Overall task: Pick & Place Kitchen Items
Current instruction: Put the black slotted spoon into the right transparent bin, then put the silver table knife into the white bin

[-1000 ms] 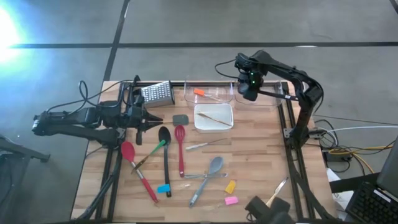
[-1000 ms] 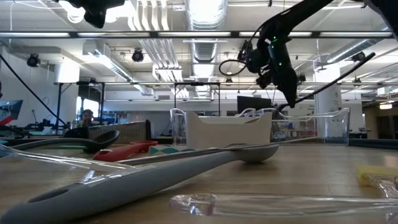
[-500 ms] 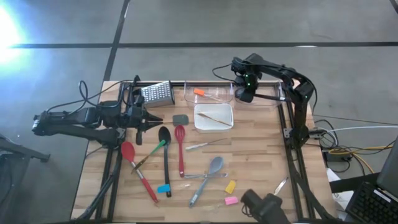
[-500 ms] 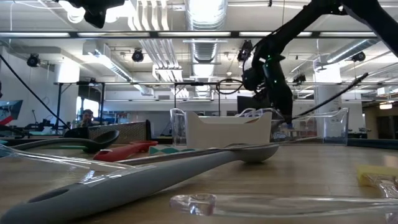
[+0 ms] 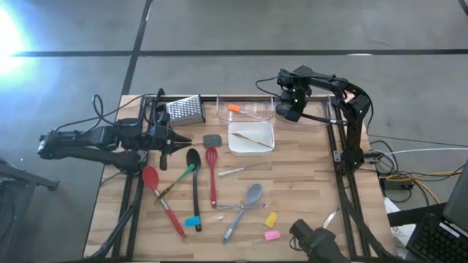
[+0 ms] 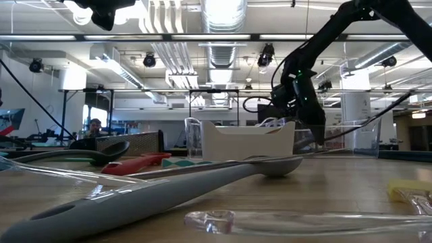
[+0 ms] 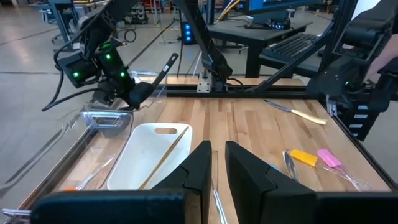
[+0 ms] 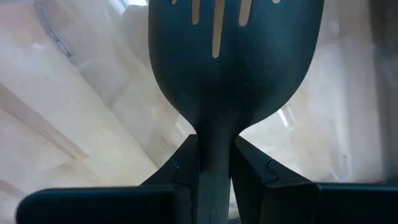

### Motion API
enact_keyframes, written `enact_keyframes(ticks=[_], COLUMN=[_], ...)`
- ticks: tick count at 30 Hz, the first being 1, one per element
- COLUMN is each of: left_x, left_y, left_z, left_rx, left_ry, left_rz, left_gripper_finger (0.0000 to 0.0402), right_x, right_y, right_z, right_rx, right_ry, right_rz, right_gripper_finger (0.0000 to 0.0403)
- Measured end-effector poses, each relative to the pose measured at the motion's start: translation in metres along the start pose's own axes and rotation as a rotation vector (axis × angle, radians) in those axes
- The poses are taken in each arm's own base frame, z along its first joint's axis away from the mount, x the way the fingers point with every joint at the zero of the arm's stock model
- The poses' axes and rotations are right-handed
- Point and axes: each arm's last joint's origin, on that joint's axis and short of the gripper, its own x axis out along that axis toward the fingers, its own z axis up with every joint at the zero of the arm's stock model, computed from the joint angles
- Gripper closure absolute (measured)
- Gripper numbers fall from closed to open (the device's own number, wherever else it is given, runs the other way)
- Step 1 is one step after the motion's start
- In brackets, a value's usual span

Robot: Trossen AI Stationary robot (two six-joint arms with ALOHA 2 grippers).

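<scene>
Here, right gripper (image 8: 216, 163) clamping slotted black spoon (image 8: 235, 56), inside clear bin (image 5: 311, 111)
</scene>
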Motion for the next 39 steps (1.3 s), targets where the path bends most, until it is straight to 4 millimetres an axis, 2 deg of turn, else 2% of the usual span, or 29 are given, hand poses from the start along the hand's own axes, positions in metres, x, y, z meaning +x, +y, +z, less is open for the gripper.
enact_keyframes(ticks=[5,10,15,21,27,31,39], left_x=[0.0,0.0,0.0,0.0,0.0,0.0,0.0], left_y=[0.0,0.0,0.0,0.0,0.0,0.0,0.0], left_z=[0.0,0.002,0.002,0.002,0.002,0.002,0.002], left_rx=[0.0,-0.001,-0.001,-0.002,-0.001,-0.002,-0.003], left_ry=[-0.002,-0.016,-0.016,-0.016,-0.018,-0.024,-0.024], left_rz=[0.0,0.0,0.0,0.0,0.0,0.0,0.0], left_gripper_finger=[0.0348,0.0348,0.0348,0.0348,0.0348,0.0348,0.0348], right_x=[0.004,0.001,-0.014,-0.045,-0.087,-0.117,-0.165], right_y=[-0.001,-0.002,0.001,0.006,0.016,0.029,0.075], right_z=[0.0,0.001,-0.007,-0.025,-0.055,-0.083,-0.143], right_rx=[0.017,0.069,0.077,0.091,0.119,0.153,0.125], right_ry=[-0.008,-0.028,-0.069,-0.164,-0.31,-0.443,-0.715], right_rz=[0.006,-0.001,-0.015,-0.046,-0.089,-0.08,0.025], right_gripper_finger=[0.0346,0.027,0.0217,0.0202,0.0201,0.02,0.02])
